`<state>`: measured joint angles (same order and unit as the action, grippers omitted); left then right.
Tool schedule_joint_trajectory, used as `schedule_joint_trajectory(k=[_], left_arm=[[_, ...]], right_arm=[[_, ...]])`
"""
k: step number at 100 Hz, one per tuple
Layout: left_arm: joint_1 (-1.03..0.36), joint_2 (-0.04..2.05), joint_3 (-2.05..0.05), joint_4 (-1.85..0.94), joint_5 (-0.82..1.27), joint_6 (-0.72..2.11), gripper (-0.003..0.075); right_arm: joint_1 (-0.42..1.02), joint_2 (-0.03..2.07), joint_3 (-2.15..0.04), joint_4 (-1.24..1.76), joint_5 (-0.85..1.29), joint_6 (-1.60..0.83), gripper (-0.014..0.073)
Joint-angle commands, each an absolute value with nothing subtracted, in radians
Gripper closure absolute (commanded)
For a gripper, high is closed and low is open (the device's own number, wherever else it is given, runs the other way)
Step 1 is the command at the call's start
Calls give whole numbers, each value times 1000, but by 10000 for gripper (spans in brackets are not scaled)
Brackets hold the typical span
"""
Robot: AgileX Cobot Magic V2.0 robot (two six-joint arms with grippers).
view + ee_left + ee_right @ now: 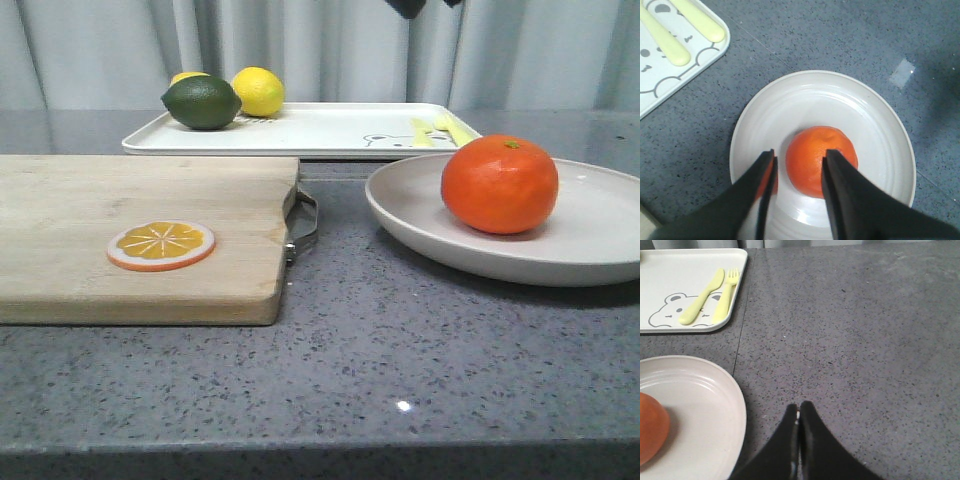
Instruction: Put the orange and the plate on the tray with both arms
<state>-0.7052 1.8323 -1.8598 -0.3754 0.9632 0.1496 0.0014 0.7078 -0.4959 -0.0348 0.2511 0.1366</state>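
Observation:
The orange sits on the off-white plate at the right of the table. The white tray with the bear drawing lies behind them. In the left wrist view my left gripper is open and hangs above the orange, which shows between the fingers, apart from them, on the plate. The tray corner is beside it. My right gripper is shut and empty over bare table next to the plate's rim. The orange's edge and the tray also show there.
A wooden cutting board with a flat orange slice lies at the left. On the tray are a green lime, a lemon and pale yellow cutlery. A dark arm part shows at the top edge.

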Motion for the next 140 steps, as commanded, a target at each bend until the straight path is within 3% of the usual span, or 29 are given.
schedule_joint_trajectory(k=[1,24,60,98,140], left_arm=[[-698,1757,-1892,-386,928,150,588],[-678,1689,-1844,-382,948,171,740],[-587,1433,-1504,-384,751,173,739],[-510,1047,-1017,-342,482,179,739],[-500,634,-652,-342,388,179,739]], right_arm=[[2,710,-530,-47,177,133,653],[24,738,-559,-47,250,133,653],[73,889,-676,-47,398,130,644],[130,1099,-844,25,601,128,288],[130,1285,-991,101,728,128,283]])
